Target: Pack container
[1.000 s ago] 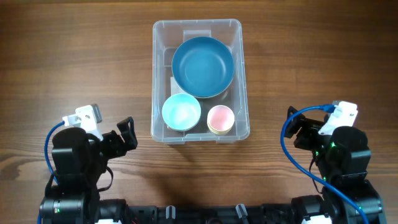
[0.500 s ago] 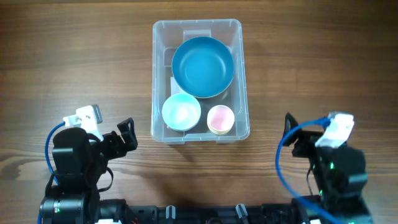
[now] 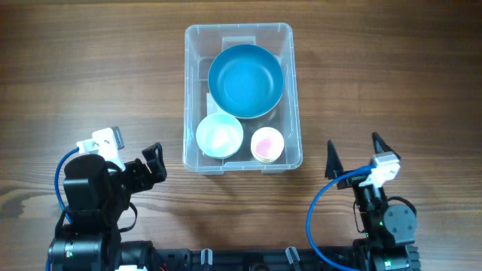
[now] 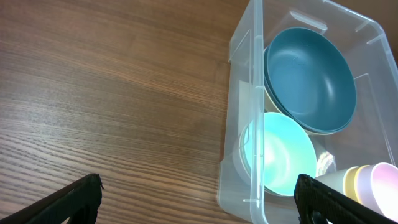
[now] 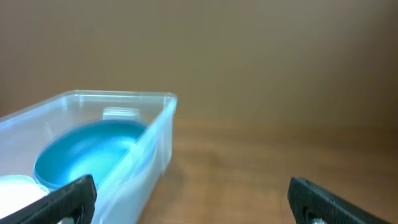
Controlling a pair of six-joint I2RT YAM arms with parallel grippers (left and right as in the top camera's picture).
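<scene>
The container [image 3: 190,90] is a large clear plastic bin at the middle of the table. Inside lie a big dark-blue bowl [image 3: 245,80], a light-blue bowl [image 3: 219,135] and a stack of pink and yellow cups [image 3: 266,144]. The container [image 4: 252,106] also shows in the left wrist view with the bowls, and in the right wrist view [image 5: 158,134]. My left gripper [image 3: 153,163] is open and empty, left of the container's near corner. My right gripper [image 3: 354,150] is open and empty, right of the container's near end, fingers pointing away.
The wooden table [image 3: 90,68] surrounds the container. Blue cables loop at both arm bases [image 3: 62,177] [image 3: 316,207].
My right arm has folded back toward its base, and its open fingers now point forward beside the container. The left arm and the container's contents have not moved.
</scene>
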